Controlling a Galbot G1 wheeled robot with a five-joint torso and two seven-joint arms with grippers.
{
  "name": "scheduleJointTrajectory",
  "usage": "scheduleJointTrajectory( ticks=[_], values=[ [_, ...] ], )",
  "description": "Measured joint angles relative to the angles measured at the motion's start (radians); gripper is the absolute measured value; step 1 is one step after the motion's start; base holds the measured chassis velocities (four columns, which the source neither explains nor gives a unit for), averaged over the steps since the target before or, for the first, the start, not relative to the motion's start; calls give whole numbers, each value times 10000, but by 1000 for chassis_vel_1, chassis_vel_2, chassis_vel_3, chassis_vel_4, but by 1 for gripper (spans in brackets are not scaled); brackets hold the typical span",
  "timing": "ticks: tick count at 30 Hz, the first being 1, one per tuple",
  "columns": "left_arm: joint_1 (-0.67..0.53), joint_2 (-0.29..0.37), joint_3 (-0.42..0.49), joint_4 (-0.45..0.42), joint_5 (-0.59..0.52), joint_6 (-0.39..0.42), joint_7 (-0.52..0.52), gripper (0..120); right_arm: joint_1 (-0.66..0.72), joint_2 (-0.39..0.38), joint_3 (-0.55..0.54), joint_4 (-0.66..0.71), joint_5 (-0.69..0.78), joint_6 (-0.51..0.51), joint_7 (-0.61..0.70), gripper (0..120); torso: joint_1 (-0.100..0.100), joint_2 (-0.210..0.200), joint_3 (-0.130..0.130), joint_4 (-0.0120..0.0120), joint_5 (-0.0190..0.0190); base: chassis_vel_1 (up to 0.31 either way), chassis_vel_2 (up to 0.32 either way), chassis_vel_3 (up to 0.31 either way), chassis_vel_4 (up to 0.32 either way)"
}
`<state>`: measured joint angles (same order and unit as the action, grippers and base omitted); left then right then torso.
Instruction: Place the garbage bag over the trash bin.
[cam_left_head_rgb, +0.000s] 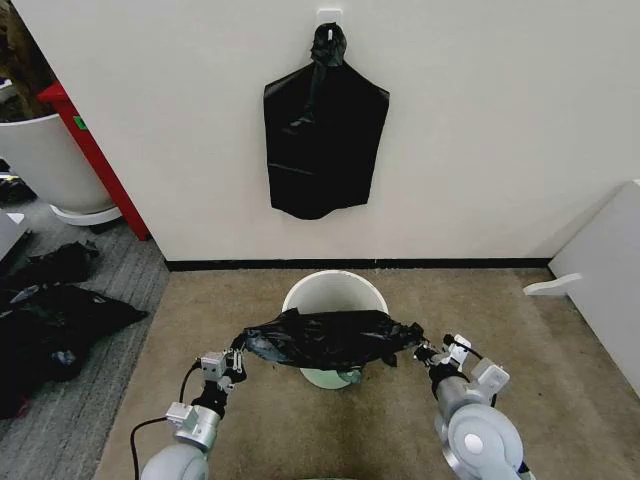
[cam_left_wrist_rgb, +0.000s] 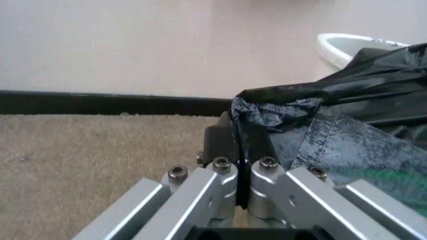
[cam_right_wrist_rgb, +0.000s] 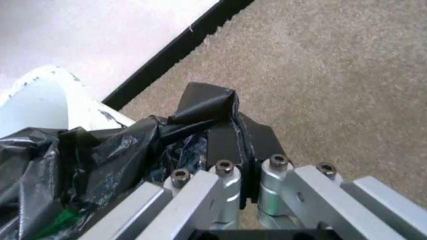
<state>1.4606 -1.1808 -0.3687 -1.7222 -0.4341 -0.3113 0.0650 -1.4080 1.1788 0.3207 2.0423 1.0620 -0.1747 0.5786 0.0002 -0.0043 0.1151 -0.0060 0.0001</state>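
The garbage bag (cam_left_head_rgb: 330, 338), glossy black and wrinkled, hangs stretched sideways above the near half of the trash bin (cam_left_head_rgb: 330, 288), a cream-white bucket on the carpet by the wall. My left gripper (cam_left_head_rgb: 240, 352) is shut on the bag's left end, and my right gripper (cam_left_head_rgb: 420, 350) is shut on its right end. In the left wrist view the fingers (cam_left_wrist_rgb: 243, 145) pinch a bunched fold of the bag (cam_left_wrist_rgb: 333, 100), with the bin's rim (cam_left_wrist_rgb: 337, 45) behind. The right wrist view has the bag (cam_right_wrist_rgb: 133, 150) clamped in the gripper (cam_right_wrist_rgb: 240, 140) beside the bin (cam_right_wrist_rgb: 47, 105).
A black bag (cam_left_head_rgb: 322, 140) hangs from a wall hook above the bin. Left are a large white tub (cam_left_head_rgb: 40, 160), a red post (cam_left_head_rgb: 95, 160) and black plastic heaps (cam_left_head_rgb: 50, 320) on grey carpet. A white cabinet (cam_left_head_rgb: 610, 270) stands at the right.
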Motion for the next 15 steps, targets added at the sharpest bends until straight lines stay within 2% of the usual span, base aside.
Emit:
scheduleJointTrajectory(
  ticks=[15],
  values=[
    [-757, -190, 76, 813, 58, 189, 257, 0, 320, 154, 444, -726, 64, -278, -1478, 0, 0, 0, -1, 0, -1, 0, 0, 0, 0]
  ],
)
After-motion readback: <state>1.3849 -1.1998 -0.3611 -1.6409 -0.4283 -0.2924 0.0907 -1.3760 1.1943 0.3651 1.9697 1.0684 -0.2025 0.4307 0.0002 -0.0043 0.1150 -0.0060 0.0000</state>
